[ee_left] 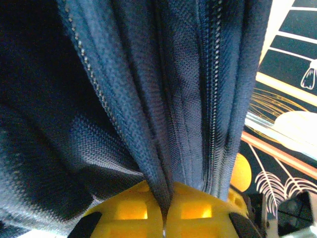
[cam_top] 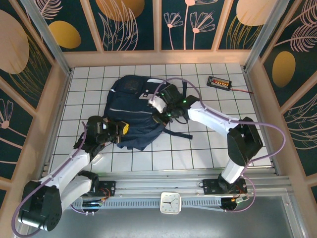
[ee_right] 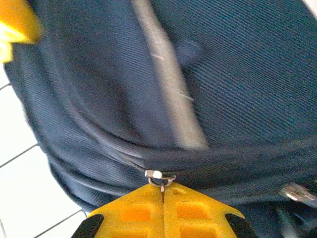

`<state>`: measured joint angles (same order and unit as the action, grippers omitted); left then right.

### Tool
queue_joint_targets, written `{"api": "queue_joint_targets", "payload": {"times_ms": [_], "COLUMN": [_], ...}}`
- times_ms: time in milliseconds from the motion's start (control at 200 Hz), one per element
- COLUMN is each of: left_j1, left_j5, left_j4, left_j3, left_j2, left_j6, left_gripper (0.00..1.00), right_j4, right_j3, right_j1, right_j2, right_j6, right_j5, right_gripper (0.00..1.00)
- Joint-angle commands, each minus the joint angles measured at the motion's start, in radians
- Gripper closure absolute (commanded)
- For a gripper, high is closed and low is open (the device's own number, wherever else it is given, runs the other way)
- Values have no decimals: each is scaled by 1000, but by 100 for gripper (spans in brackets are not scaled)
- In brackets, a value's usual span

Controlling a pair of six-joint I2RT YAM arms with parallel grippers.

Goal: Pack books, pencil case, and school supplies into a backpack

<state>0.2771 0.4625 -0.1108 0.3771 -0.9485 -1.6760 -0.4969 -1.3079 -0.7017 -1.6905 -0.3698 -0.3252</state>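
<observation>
The navy backpack (cam_top: 133, 111) lies flat on the white tiled table, its pale stripe (ee_right: 168, 84) running across the front. At its lower left edge my left gripper (cam_top: 121, 130) is shut, the yellow jaws (ee_left: 166, 210) pinching a fold of the backpack's fabric (ee_left: 163, 148) beside a zipper track (ee_left: 214, 124). My right gripper (cam_top: 161, 117) sits at the bag's right side. Its jaws (ee_right: 162, 196) are shut on the small metal zipper pull (ee_right: 160, 176). The books, pencil case and school supplies are out of view.
A black box with orange lights (cam_top: 219, 82) and its cable lie at the back right. Wooden-framed walls (cam_top: 54, 99) close in the table on three sides. A small white clock (cam_top: 170, 203) sits on the near rail between the arm bases.
</observation>
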Motion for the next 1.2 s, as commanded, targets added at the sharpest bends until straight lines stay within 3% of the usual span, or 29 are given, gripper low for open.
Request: {"api": "queue_joint_targets", "payload": {"times_ms": [0,175,360,550,801,886,936,1086,1196], "left_j1": [-2,-2,-1,-1,-1,-1,-1,-1,-1], "left_j5": [-6,-5,-4,-1,7,17,17,9,3], "left_j4": [39,54,53,26,-26,-52,-66,-114,-130], "left_j3": [-13,-9,10,80,97,101,106,115,118], "left_j2": [32,41,27,-53,-115,-135,-145,-157,-156], "left_j6": [30,35,37,84,86,78,73,52,44], "left_gripper": [100,100,100,100,100,100,100,100,100], "right_j4": [-27,-55,-26,15,109,183,241,317,217], "right_j3": [0,-56,-140,-125,-112,-116,-106,-61,-28], "right_j1": [105,149,192,197,229,245,258,311,416], "right_j2": [25,-39,-111,-46,128,180,208,278,296], "right_j6": [-145,-250,-228,-178,-32,79,184,619,918], "right_j5": [5,14,-25,-78,-114,-106,-80,82,3], "right_gripper": [100,100,100,64,36,25,2,1,1]}}
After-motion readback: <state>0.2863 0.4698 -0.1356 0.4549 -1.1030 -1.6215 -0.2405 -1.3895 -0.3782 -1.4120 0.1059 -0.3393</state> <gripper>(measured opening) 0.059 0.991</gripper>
